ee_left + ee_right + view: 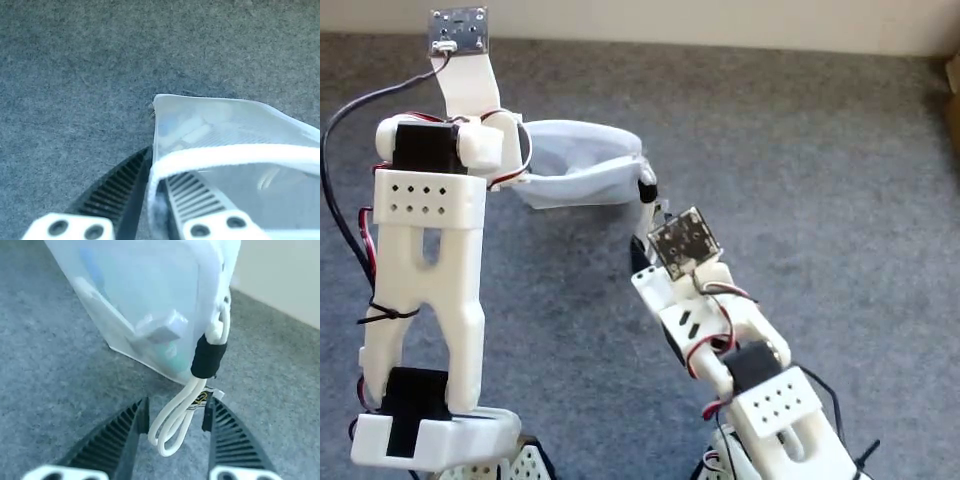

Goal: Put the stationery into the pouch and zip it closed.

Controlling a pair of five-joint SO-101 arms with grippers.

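A translucent white pouch [575,165] is held off the grey carpet. My left gripper [155,165] is shut on the rim at one end of the pouch [225,130], one finger inside and one outside. Stationery shows through the pouch wall [150,295]: a pale block [162,327], a blue item [92,265] and a teal piece [172,352]. From the pouch's other end hangs a white cord loop [175,425] bound by a black band [207,357]. My right gripper [175,412] stands open with that loop hanging between its fingers; from above, it [645,205] sits just under the pouch's right end.
Grey carpet [820,150] covers the whole floor, with free room to the right and behind the pouch. A pale wall edge [720,20] runs along the back. Both white arms [430,260] rise from the front edge.
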